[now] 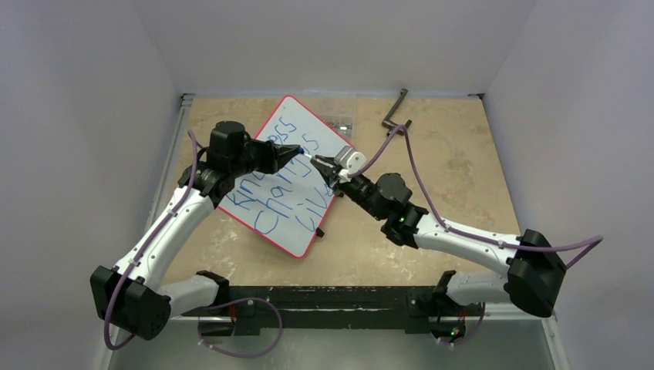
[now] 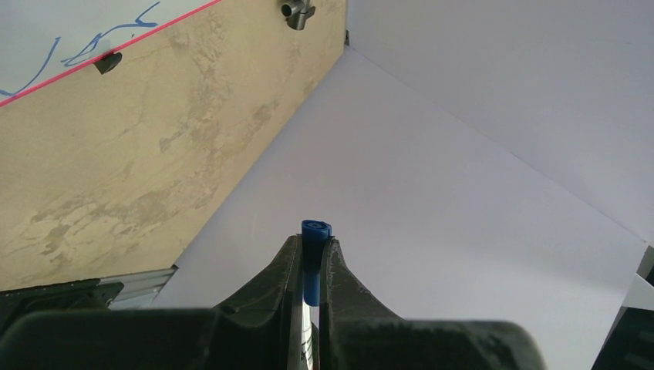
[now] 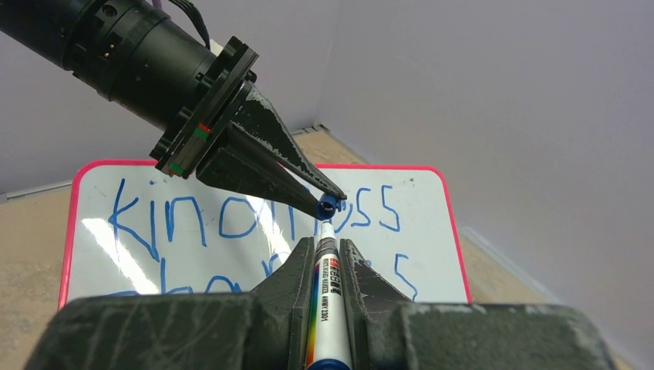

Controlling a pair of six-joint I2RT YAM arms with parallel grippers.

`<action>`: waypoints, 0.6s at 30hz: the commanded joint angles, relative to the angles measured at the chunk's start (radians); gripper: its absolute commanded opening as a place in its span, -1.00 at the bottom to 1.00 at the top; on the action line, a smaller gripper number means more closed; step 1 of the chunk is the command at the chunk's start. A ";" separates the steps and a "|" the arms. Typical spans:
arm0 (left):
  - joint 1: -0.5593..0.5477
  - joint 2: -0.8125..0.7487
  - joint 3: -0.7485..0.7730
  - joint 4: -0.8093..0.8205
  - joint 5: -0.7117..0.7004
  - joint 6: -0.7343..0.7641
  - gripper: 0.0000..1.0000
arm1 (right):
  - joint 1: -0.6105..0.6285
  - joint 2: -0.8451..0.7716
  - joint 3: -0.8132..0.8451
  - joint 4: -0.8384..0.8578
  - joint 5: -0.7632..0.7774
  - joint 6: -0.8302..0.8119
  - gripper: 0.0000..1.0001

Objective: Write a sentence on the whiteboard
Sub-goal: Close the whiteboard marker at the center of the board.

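The left tool (image 2: 311, 247), pinching the cap (image 3: 327, 206), should align it squarely ahead of the marker (image 3: 327, 301) clamped in the right tool (image 3: 328, 248).

Tan table (image 1: 478, 169), mottled and scuffed, with pale walls (image 1: 324, 46) on three sides. A black L-shaped bar (image 1: 395, 116) lies flat near the far edge, right of centre (what kind of tool, can't tell). A clear plastic box (image 1: 339, 121) sits at the far edge, left of the bar, with small dark bits inside. A marker (image 3: 327, 308), white barrel with a rainbow-striped label, is up off the table. Its blue cap (image 3: 327, 206) is right at its tip; can't tell if they touch. A black rail (image 1: 324, 297) runs along the near edge.
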State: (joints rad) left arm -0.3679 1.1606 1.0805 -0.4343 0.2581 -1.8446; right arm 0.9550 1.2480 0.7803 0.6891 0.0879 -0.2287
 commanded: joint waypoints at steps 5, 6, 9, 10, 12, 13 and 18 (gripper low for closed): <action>0.004 -0.006 0.007 0.019 0.025 -0.020 -1.00 | 0.006 0.001 0.054 0.037 0.015 -0.008 -1.00; 0.004 -0.005 0.007 0.016 0.022 -0.020 -1.00 | 0.007 -0.003 0.055 0.032 0.015 -0.008 -1.00; 0.007 -0.001 0.009 0.017 0.017 -0.020 -1.00 | 0.009 -0.021 0.053 0.021 0.020 -0.014 -1.00; 0.007 0.001 0.011 0.017 0.017 -0.019 -1.00 | 0.008 -0.025 0.052 0.017 0.022 -0.016 -1.00; 0.007 0.006 0.015 0.017 0.018 -0.016 -1.00 | 0.008 -0.032 0.051 0.010 0.022 -0.016 -1.00; 0.007 0.008 0.016 0.016 0.020 -0.015 -1.00 | 0.008 -0.034 0.051 0.006 0.020 -0.016 -1.00; 0.007 0.010 0.019 0.005 0.009 -0.016 -1.00 | 0.010 -0.038 0.050 0.003 0.017 -0.009 -1.00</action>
State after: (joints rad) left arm -0.3668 1.1687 1.0805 -0.4358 0.2588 -1.8481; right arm 0.9577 1.2461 0.7864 0.6693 0.0883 -0.2295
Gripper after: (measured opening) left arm 0.050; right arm 0.092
